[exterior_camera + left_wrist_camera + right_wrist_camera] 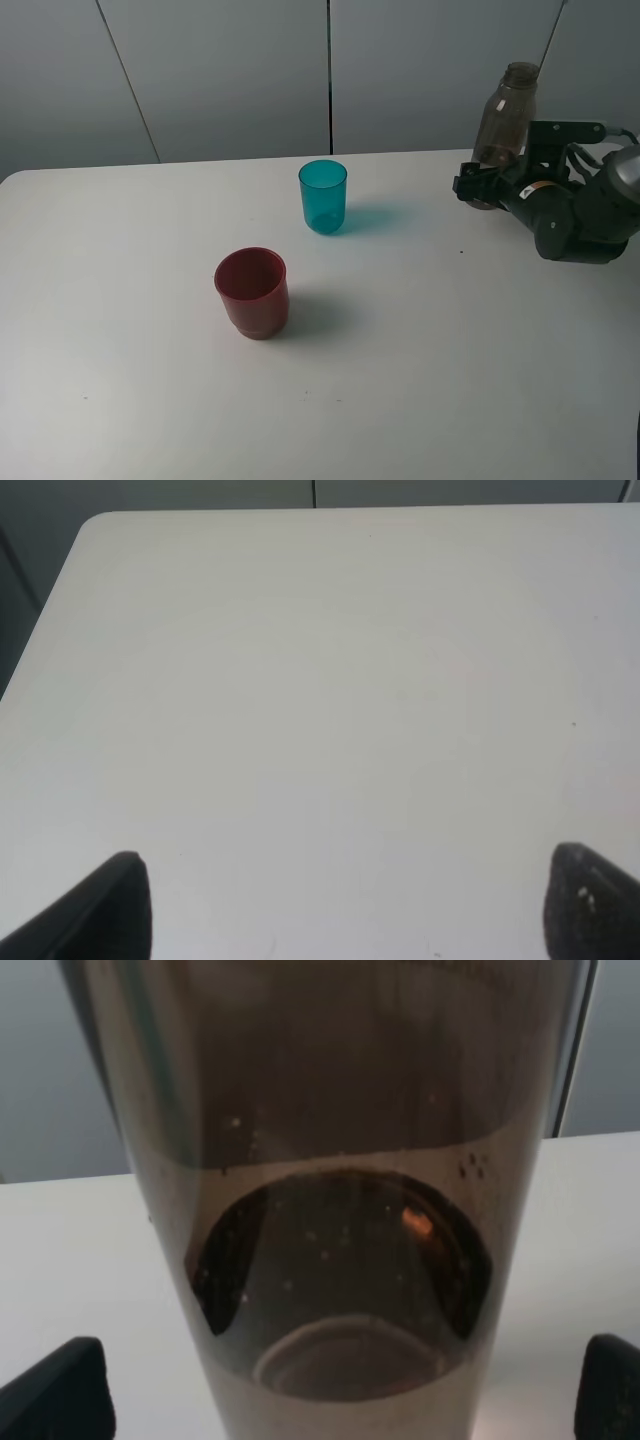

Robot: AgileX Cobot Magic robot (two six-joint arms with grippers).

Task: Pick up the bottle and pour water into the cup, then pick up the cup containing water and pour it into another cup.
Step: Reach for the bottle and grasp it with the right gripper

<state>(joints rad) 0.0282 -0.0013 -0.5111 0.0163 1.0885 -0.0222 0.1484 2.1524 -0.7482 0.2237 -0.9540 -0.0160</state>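
Over on the right far side of the table (450,380) stands the bottle (506,110), upright, well apart from the two cups. The right gripper (335,1395) is level with its lower body, jaws spread wide, one dark fingertip on either side and a clear gap to the plastic, so nothing is clamped yet. The teal cup (323,196) waits near the middle of the table, and the red cup (252,292) sits nearer the camera and a little to the left, both upright. The left gripper (350,910) hangs over bare table, jaws apart, holding nothing. Now, the handling: this bottle looks like thin, smooth, smoky plastic, so I'd expect it to be light, a bit slick and likely to give under a hard squeeze. The wrist view shows a liquid line partway up, so the weight probably sits low, which helps it stand, but it is tall and slim and a sideways nudge could topple it. The best hold, to my eye, is on the straight body below the shoulder, squarely across the width, firm but not crushing. As for writing, I see no label on the bottle and none on either cup. A small orange-and-white sticker (537,187) shows on the right arm, too small to read.
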